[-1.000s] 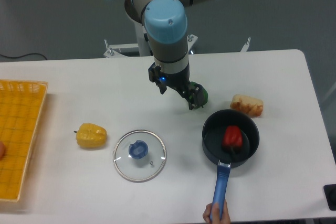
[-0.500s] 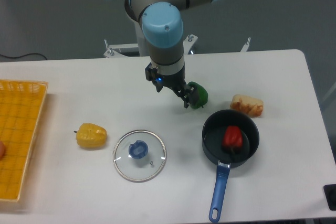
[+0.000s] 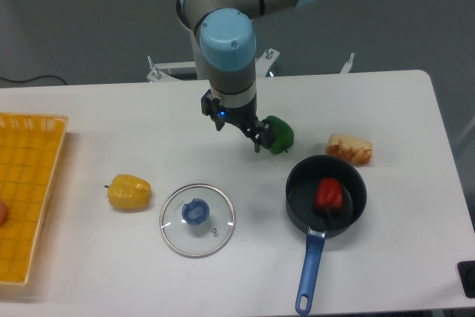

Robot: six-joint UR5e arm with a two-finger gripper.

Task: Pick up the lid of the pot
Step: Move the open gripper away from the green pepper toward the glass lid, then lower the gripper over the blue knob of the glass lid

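At the lower left of the table [image 3: 245,280], one glass pot lid [image 3: 197,241], flat, with rounded blue knob [image 3: 196,211] uppermost. One two-finger gripper [image 3: 238,136], pointing down, fingers spread wide, nothing held; the lid lies towards its 7 o'clock.

Step in hand, as judged: approach. Recommended handling: travel towards 7 o'clock at a safe height, centre over the knob, and keep the fingers upright. Spread as they are, they should straddle it without further opening. Descend slowly, one finger to each side, stopping just above the glass; a touch there could skid or tip the lid. Close low on the knob, as a grip near its rounded top may slip. Lift straight up, level.

Differences from the earliest frame: gripper shifted towards 9 o'clock; green pepper [image 3: 281,136], at its 3 o'clock, more fully exposed; the human hand at the end of the blue handle [image 3: 311,272] gone. Unchanged: lid, frying pan [image 3: 298,197] with red pepper [image 3: 329,194] inside, and yellow pepper [image 3: 129,191] at the lid's 10 o'clock.
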